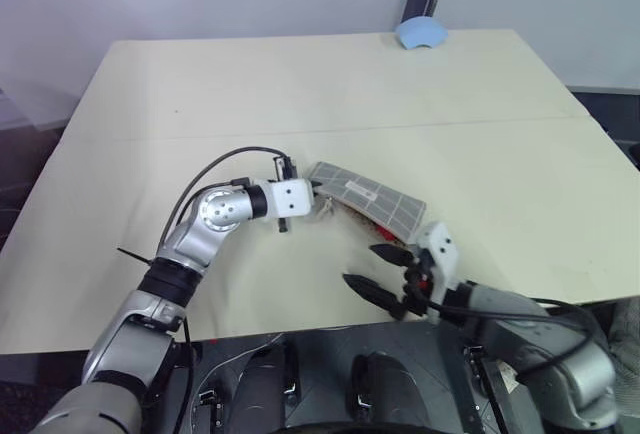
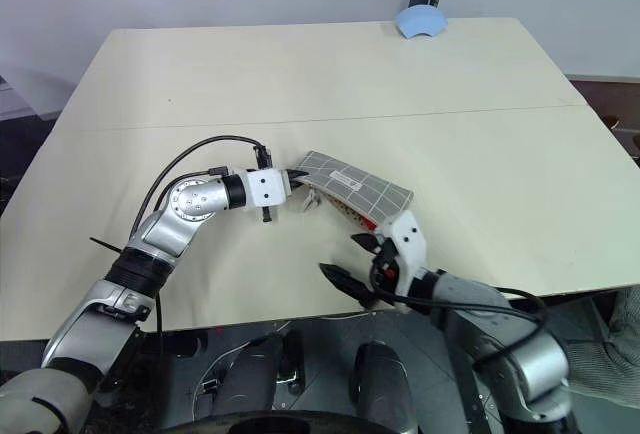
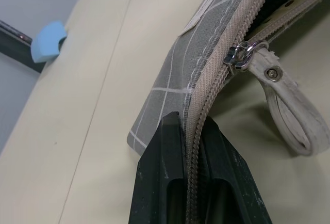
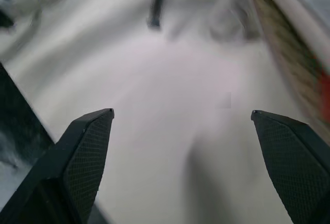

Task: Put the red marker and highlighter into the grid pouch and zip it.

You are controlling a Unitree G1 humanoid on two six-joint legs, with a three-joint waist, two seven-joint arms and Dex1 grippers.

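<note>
Left gripper pinching the grid pouch's corner, right gripper spread wide and empty.

I see the grid pouch [image 1: 368, 197] lying on the table [image 1: 300, 84], its zipper edge gaping, with something red showing inside. My left gripper [image 3: 192, 131] is clamped on the zipper tape at the pouch's end, near the zipper pull [image 3: 238, 56]. My right gripper [image 1: 378, 271] hovers just beside the pouch, toward the table's near edge. A blue object [image 1: 421, 32] sits well apart at the far edge.

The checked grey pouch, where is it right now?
The pouch lies near the middle of the table, towards its front edge. The left claw pinches its zipper end, and the open right claw hangs just in front of it.
</note>
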